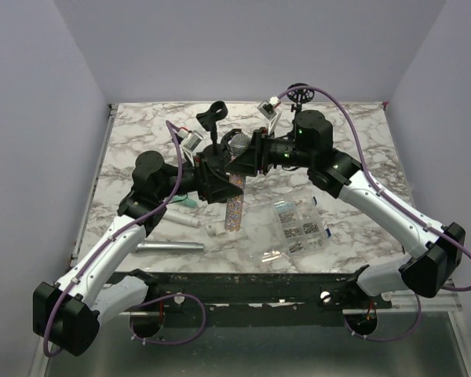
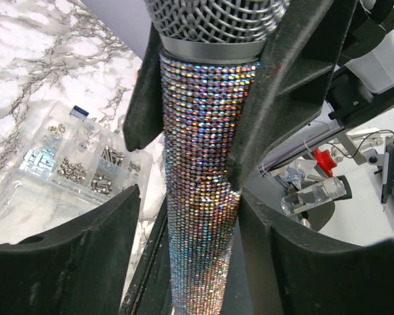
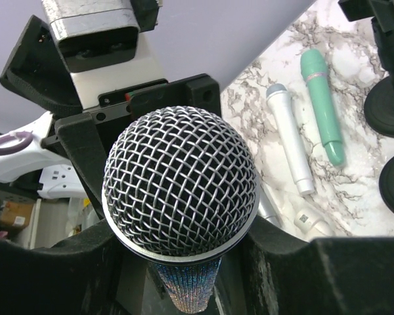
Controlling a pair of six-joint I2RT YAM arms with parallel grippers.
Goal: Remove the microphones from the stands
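Observation:
The microphone has a silver mesh head (image 1: 239,143) and a sparkly rhinestone handle (image 1: 234,203). It is held in the air over the table's middle, clear of the black stand (image 1: 212,118), whose clip is empty. My right gripper (image 1: 246,161) is shut on the handle just under the head, and in the right wrist view (image 3: 184,230) its fingers flank the head (image 3: 180,180). My left gripper (image 1: 216,179) sits lower round the handle (image 2: 203,164). Its fingers (image 2: 72,256) stand open, with a gap on the left side.
A clear screw box (image 1: 300,224) lies right of the microphone and also shows in the left wrist view (image 2: 72,157). A teal microphone (image 3: 322,105), a white one (image 3: 289,138) and a silver tube (image 1: 171,247) lie front left. A second stand (image 1: 298,94) is back right.

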